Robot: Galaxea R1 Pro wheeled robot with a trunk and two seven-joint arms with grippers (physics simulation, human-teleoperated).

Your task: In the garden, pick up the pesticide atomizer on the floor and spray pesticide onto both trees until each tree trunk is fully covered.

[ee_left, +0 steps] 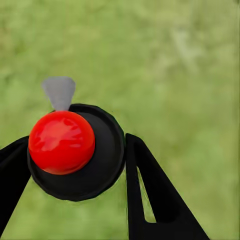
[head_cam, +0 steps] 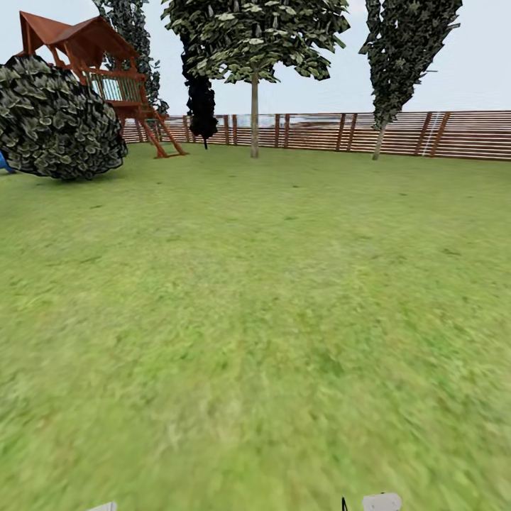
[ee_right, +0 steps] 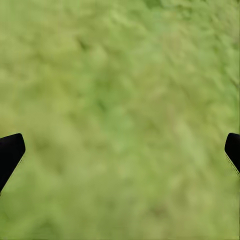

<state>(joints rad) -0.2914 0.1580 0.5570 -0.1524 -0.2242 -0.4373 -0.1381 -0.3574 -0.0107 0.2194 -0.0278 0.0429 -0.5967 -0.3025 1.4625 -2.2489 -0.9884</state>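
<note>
Left jaws clamp pesticide atomizer (ee_left: 75,152); right jaws wide, empty; open lawn (head_cam: 270,298) ahead.

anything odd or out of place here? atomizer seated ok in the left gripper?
Nothing stands out. The pesticide atomizer sits upright between the left gripper fingers, red top intact, nozzle clear, no spill on the grass. The right gripper is open and holds nothing. The fence and playhouse look undamaged.
</note>
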